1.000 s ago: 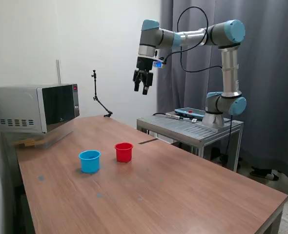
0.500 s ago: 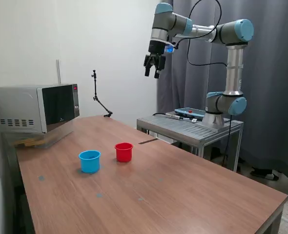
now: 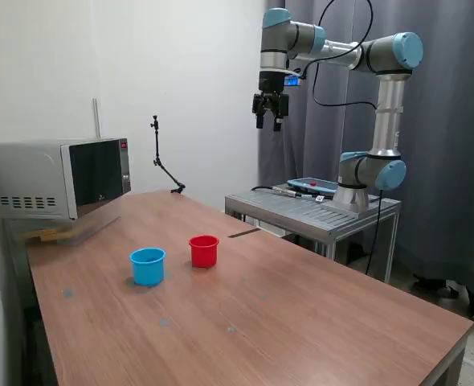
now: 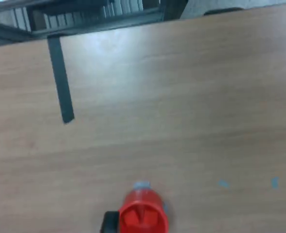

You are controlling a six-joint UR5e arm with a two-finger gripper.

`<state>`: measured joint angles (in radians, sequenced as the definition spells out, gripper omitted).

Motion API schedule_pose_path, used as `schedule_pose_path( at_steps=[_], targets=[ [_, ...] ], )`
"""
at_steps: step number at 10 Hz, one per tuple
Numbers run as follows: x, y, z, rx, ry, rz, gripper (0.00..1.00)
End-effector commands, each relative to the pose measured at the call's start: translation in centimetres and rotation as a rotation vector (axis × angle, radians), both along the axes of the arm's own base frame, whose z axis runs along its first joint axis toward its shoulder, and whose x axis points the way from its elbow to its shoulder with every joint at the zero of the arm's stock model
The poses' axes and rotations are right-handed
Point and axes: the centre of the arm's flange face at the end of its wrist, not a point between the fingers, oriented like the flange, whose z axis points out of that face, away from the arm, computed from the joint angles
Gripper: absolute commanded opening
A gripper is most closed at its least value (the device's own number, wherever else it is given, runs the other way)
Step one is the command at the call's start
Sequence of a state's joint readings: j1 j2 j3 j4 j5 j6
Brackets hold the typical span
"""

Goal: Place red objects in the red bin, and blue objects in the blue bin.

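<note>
Gripper [image 3: 270, 121] high in the air, fingers pointing down, nothing between them; spread wide open.

Small round red plastic cup-like bin [image 3: 203, 251] stands upright on the brown wood-grain table [image 3: 301, 322], mouth up; round light-blue plastic cup-like bin [image 3: 147, 265] just beside it toward the exterior view's left, also upright, not touching. Wrist view looks down into the red bin [image 4: 143, 213], something red inside, blurred. No cubes visible loose on the table. Grey microwave [image 3: 56, 177] at the table's far corner, exterior view's left; thin black jointed stand [image 3: 165, 165] to the right of it. Grey metal cart [image 3: 313, 209] carries the arm base; white wall, dark grey curtain [image 3: 446, 145] behind.
</note>
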<state>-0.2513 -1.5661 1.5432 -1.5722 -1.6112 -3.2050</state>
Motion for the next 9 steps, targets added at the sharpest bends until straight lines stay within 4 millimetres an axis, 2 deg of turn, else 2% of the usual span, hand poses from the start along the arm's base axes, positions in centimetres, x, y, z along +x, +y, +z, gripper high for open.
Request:
schedule_pose_path(
  at_steps=[1, 9],
  targets=[
    [0.49, -0.18, -0.31, -0.010, -0.012, 0.001, 1.00],
    [0.52, -0.63, -0.74, -0.047, -0.015, 0.004, 1.00]
  ],
)
